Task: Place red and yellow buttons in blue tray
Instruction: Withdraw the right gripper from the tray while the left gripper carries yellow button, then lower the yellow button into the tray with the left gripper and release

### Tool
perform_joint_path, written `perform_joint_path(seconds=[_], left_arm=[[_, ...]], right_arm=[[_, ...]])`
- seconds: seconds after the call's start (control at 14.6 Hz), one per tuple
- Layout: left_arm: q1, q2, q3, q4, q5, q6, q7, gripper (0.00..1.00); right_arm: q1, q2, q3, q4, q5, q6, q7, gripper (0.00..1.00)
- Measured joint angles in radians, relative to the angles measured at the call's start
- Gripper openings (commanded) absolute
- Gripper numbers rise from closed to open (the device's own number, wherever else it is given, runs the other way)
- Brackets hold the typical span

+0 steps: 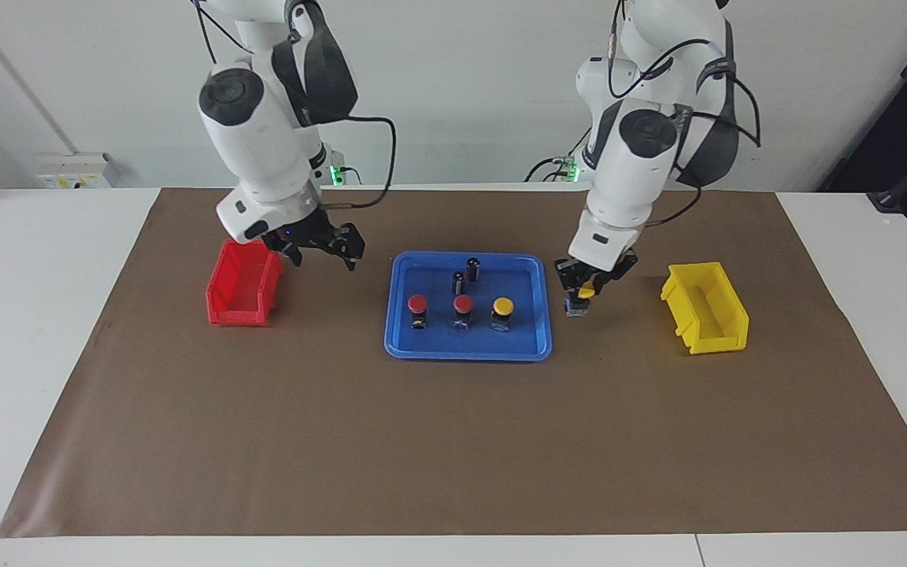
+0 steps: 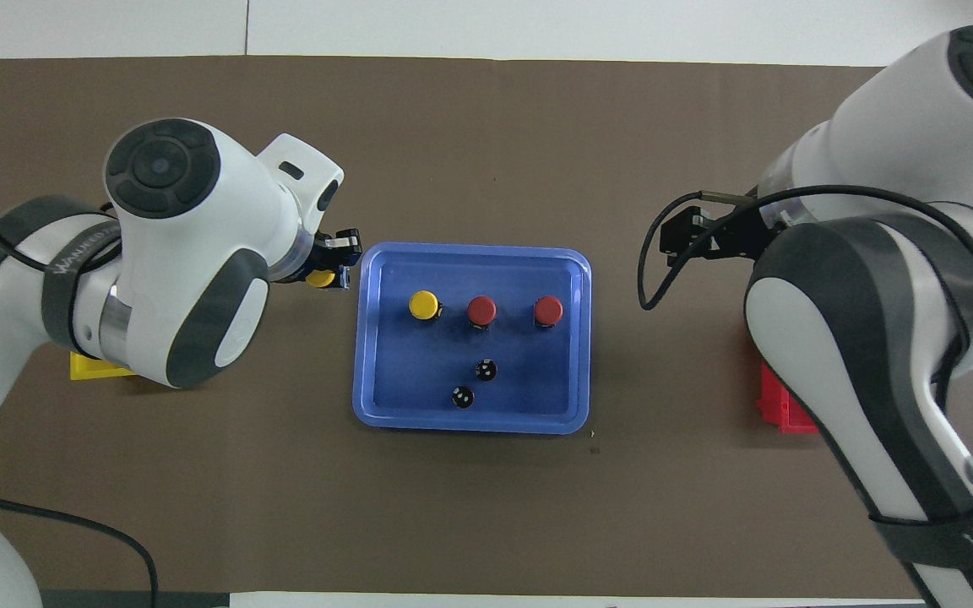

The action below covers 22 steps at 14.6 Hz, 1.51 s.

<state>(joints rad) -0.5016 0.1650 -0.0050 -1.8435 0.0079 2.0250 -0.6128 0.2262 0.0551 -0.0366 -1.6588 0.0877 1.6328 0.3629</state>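
Between my left gripper's [image 1: 584, 293] clenched fingers: fourth button [image 1: 586, 291], yellow, just beside the blue tray [image 1: 399, 341]. Two red, one yellow already inside. Right gripper [image 1: 326, 249] moves released above the worktop.

Bright, even overhead light, soft short shadows, both views sharp, no glare.

White table [image 1: 44, 331] under a brown mat [image 1: 453, 441], plain white wall [image 1: 461, 87], wall sockets [image 1: 75, 169].
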Motion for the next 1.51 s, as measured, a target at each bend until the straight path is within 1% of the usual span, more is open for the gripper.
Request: perform_joint_path(seconds=[0.14,0.27,0.41,0.55,0.68,0.96,1.03,1.1,1.16,1.23,1.44,1.51], left_arm=[[-0.008,0.015,0.001,-0.025,-0.002,0.031,-0.002,0.01],[-0.016,0.032,0.001,-0.032,-0.005,0.057,-0.011,0.01],[-0.030,0.043,0.001,-0.042,-0.010,0.081,-0.020,0.01],[-0.048,0.050,0.001,-0.053,-0.021,0.107,-0.030,0.01],[-0.062,0.057,0.001,-0.059,-0.024,0.119,-0.048,0.01],[-0.067,0.075,0.003,-0.074,-0.025,0.124,-0.052,0.02],[-0.067,0.077,0.004,-0.082,-0.025,0.129,-0.052,0.04],[-0.067,0.078,0.004,-0.092,-0.025,0.140,-0.052,0.12],[-0.067,0.078,0.004,-0.099,-0.026,0.148,-0.052,0.27],[-0.067,0.078,0.004,-0.099,-0.026,0.155,-0.052,0.37],[-0.068,0.078,0.004,-0.099,-0.026,0.160,-0.052,0.59],[-0.068,0.078,0.004,-0.099,-0.026,0.161,-0.052,0.63]], right_arm=[[-0.054,-0.050,0.000,0.004,-0.023,-0.062,-0.057,1.00],[-0.109,-0.076,-0.002,0.033,-0.047,-0.118,-0.114,1.00],[-0.159,-0.075,-0.003,0.088,-0.067,-0.169,-0.164,1.00],[-0.203,-0.057,-0.004,0.147,-0.077,-0.217,-0.223,1.00],[-0.217,-0.047,-0.014,0.170,-0.089,-0.227,-0.261,1.00],[-0.218,-0.050,-0.020,0.161,-0.089,-0.240,-0.281,1.00],[-0.218,-0.052,-0.022,0.158,-0.089,-0.240,-0.297,1.00],[-0.221,-0.054,-0.024,0.155,-0.090,-0.240,-0.314,1.00],[-0.229,-0.055,-0.027,0.152,-0.091,-0.240,-0.327,1.00],[-0.241,-0.055,-0.028,0.149,-0.091,-0.240,-0.339,1.00],[-0.262,-0.055,-0.029,0.140,-0.091,-0.240,-0.375,1.00],[-0.266,-0.055,-0.029,0.133,-0.091,-0.236,-0.379,1.00]])
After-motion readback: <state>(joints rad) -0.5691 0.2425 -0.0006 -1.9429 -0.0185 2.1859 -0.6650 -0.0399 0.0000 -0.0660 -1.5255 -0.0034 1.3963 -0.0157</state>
